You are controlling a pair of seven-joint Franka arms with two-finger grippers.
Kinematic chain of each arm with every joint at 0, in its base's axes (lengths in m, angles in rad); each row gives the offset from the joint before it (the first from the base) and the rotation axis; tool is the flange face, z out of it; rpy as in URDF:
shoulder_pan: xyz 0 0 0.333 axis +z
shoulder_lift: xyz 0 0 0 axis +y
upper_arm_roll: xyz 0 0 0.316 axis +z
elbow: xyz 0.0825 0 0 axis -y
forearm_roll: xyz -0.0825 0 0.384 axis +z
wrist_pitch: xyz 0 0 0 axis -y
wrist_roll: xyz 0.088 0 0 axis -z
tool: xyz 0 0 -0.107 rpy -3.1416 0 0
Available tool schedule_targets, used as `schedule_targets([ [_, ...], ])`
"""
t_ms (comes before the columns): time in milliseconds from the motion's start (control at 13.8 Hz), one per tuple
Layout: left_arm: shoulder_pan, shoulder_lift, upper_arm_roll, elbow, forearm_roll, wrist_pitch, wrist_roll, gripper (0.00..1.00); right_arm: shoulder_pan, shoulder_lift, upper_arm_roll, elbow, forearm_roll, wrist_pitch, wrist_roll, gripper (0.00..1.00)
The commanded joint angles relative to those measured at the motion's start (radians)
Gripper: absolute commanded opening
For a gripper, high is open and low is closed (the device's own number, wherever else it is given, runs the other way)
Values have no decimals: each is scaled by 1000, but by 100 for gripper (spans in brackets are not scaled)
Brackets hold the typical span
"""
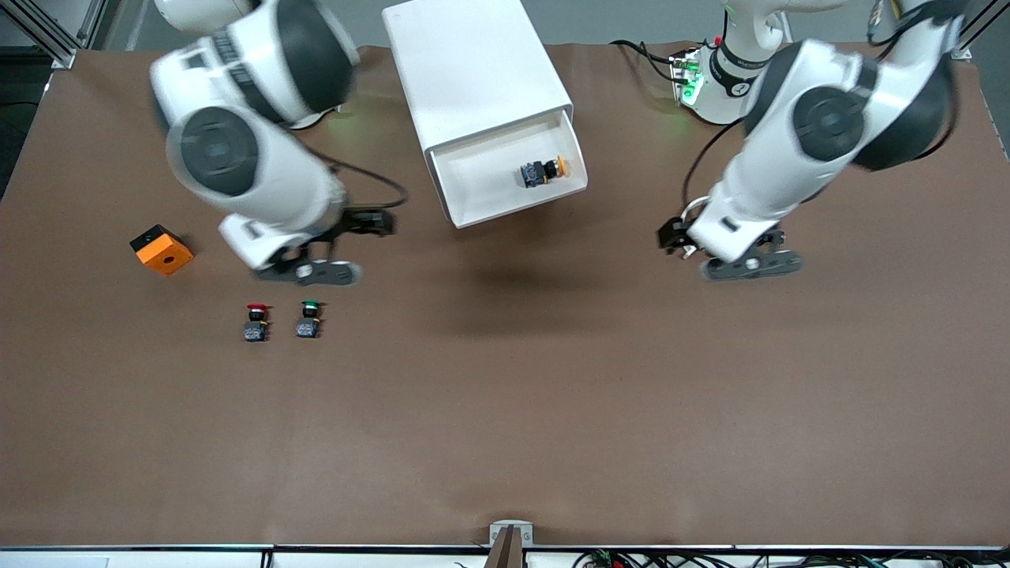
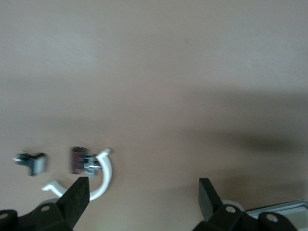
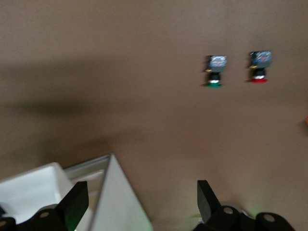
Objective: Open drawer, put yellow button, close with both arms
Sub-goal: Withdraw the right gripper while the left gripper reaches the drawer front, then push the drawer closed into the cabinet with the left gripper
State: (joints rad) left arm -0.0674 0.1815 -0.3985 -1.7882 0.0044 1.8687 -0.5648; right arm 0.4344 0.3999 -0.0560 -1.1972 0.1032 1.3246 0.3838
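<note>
Left gripper (image 2: 142,192) hangs over the table toward the left arm's end, fingers wide, empty. Right gripper (image 3: 139,195) is over the table beside the cabinet (image 1: 473,71), also wide and empty. Top drawer (image 1: 481,201) is pulled out; yellow button (image 1: 543,171) lies on its side inside, orange-yellow cap, black neck, grey base.

Motion blur smears both arms in the front view, and the right arm (image 1: 260,150) is cut off by the top edge at 12 o'clock. In both wrist views the bottom edge crops the right gripper (image 3: 139,199) and left gripper (image 2: 144,197) at 6 o'clock, and the cabinet (image 3: 115,202) with them. The 2 small buttons (image 2: 33,162) appear red and green.
</note>
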Motion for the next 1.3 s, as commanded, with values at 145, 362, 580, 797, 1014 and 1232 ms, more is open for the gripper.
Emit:
schedule_targets([
  [145, -145, 134, -19, 52, 16, 9, -300, 100, -182, -21, 18, -7, -89, -36, -311, 100],
  [362, -222, 191, -20, 53, 6, 9, -450, 100, -291, -20, 18, -7, -89, -67, -385, 100],
  [580, -278, 210, -20, 69, 3, 9, -460, 100, -332, -38, 18, -7, -126, -93, -434, 100],
  [797, -330, 216, -25, 73, 0, 3, -458, 100, -376, -84, 21, -16, -139, -108, -491, 100],
  [1014, -390, 231, -25, 73, -46, 1, -452, 100, -391, -84, 19, -16, -142, -125, -493, 100],
  [1232, -433, 239, -25, 70, -124, 0, -457, 100, -416, -84, 21, -16, -140, -120, -493, 100],
])
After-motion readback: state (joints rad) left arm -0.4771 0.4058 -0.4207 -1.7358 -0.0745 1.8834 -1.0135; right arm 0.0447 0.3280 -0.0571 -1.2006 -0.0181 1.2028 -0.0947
